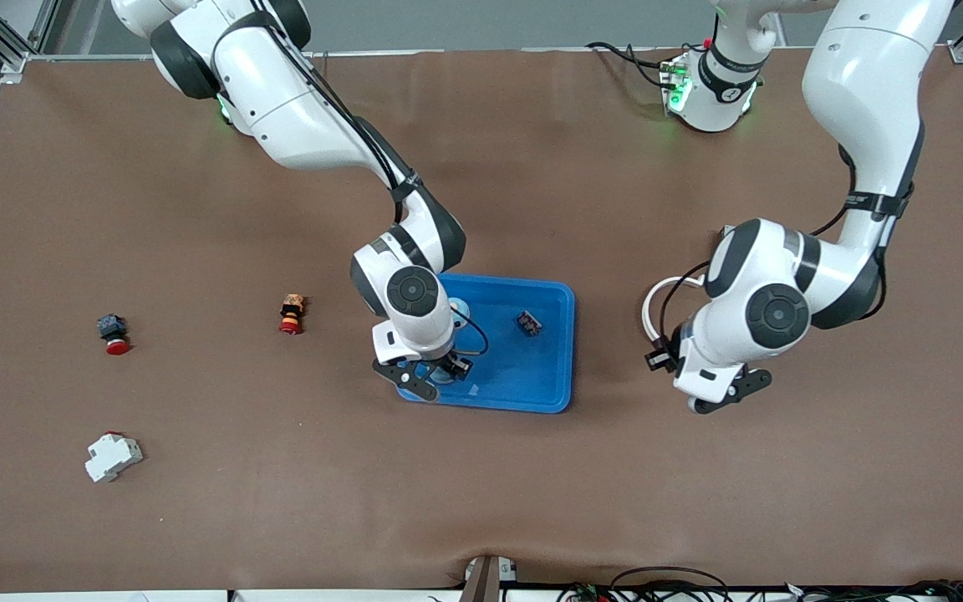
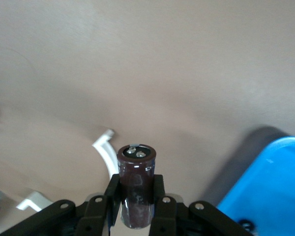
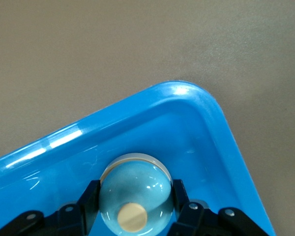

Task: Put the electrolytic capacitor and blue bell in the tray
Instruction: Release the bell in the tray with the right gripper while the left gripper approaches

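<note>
Right pincer around blue bell, over tray corner

Left claw clamped on an upright dark-brown electrolytic capacitor above the brown worktop, with the blue tray corner at about four o'clock from it and a curved white piece at ten o'clock.
</note>
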{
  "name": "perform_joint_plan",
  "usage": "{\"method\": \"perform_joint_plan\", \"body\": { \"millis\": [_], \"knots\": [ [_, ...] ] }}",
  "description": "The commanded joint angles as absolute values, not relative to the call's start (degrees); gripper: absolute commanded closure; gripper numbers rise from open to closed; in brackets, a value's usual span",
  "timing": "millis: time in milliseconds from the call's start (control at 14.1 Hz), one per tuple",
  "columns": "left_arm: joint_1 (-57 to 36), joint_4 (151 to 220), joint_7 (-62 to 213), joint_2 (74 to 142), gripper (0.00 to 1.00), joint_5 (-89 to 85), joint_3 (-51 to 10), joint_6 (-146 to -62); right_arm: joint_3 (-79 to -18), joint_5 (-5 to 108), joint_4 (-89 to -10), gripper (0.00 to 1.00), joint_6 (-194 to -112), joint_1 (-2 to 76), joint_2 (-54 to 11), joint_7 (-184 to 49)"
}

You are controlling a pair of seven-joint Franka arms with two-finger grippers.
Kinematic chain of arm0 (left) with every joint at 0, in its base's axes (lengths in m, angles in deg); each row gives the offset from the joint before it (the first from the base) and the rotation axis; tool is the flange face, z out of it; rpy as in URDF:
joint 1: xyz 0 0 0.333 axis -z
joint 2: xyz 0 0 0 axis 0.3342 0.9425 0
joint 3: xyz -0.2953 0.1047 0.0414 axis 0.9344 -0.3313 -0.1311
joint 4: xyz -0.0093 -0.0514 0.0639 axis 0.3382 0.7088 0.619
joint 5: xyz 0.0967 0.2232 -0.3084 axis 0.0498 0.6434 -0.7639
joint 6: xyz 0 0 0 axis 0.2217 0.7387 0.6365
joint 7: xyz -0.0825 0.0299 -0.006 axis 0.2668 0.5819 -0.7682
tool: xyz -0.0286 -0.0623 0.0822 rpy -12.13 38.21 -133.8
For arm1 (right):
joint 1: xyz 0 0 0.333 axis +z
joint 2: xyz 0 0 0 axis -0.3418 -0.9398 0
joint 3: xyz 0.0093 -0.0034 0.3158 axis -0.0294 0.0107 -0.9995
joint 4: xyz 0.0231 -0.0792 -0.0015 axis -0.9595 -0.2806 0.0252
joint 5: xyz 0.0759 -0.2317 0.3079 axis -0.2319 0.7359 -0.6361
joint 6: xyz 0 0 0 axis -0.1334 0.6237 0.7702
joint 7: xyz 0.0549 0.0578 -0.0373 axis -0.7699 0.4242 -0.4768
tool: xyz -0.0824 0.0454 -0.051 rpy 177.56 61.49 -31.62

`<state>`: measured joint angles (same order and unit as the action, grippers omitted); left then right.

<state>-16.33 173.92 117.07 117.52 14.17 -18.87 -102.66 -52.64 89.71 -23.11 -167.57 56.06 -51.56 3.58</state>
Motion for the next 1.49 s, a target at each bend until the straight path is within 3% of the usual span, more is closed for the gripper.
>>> {"method": "perform_joint_plan", "body": {
  "millis": [0,71,142,213,1066,1422],
  "knots": [
    [-13.0,165.7,121.6,122.8,1.0,13.3,-19.1,-102.0,-52.0,91.1,-22.0,1.0,-168.5,56.8,-52.4,5.2],
    [-11.9,164.9,122.5,123.5,1.0,13.4,-19.2,-102.8,-52.0,91.1,-22.0,0.81,-168.5,56.7,-52.4,5.2],
    [-11.0,164.8,123.4,123.8,1.0,13.4,-19.3,-104.3,-52.0,91.1,-22.0,0.12,-168.5,56.7,-52.4,5.2],
    [-10.4,164.8,124.4,123.9,1.0,13.4,-19.3,-106.1,-52.0,91.1,-22.1,0.0,-168.5,56.7,-52.4,5.2],
    [-2.7,164.8,137.0,129.4,1.0,13.3,-19.7,-127.9,-52.1,92.0,-22.4,0.0,-166.9,56.5,-50.3,4.6],
    [-0.4,165.6,143.6,130.8,1.0,13.5,-19.7,-127.7,-52.7,91.6,-21.9,0.0,-156.4,55.8,-45.8,2.5]
  ]
}}
